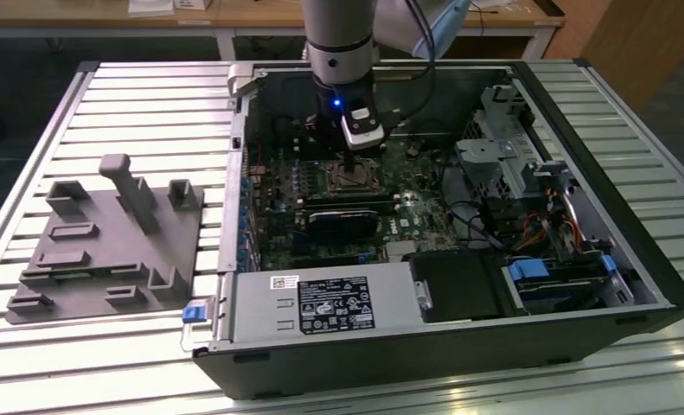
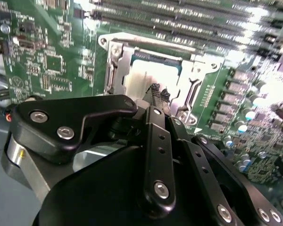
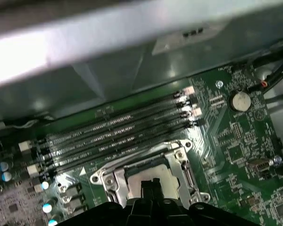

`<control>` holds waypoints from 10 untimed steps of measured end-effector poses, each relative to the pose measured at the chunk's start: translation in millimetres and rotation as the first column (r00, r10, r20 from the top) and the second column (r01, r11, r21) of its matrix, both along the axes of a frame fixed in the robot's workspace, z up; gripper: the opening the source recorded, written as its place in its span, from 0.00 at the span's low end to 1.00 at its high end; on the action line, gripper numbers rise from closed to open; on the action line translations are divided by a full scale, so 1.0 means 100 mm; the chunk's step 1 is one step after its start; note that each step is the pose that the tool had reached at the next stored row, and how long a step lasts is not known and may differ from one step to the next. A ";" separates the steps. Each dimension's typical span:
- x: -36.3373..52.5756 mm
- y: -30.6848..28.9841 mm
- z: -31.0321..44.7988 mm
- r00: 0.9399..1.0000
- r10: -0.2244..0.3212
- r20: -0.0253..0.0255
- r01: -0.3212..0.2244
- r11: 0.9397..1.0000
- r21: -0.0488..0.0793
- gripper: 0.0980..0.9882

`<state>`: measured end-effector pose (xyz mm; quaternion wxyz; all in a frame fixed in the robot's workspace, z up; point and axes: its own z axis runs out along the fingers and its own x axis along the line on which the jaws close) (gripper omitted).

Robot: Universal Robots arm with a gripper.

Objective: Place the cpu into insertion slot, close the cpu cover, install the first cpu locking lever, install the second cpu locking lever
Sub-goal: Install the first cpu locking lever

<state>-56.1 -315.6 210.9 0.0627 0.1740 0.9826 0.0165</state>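
The robot's black hand (image 2: 159, 94), fingertips pinched together and grasping nothing, hovers directly over the dull silvery-grey square cpu (image 2: 146, 80), which is seated in the black-rimmed insertion slot (image 3: 148, 165) on the green circuit board (image 2: 52, 61), framed by the thin metal cpu cover (image 2: 115, 63), apparently for pressing work there.

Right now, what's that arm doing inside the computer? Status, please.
Tool low over the insertion slot, fingertips close together. The cpu lies in the slot, the cpu cover framing it. Nothing in the way.
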 end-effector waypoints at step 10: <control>0.000 -0.109 -0.001 1.000 -0.002 -0.004 0.002 1.000 -0.021 0.01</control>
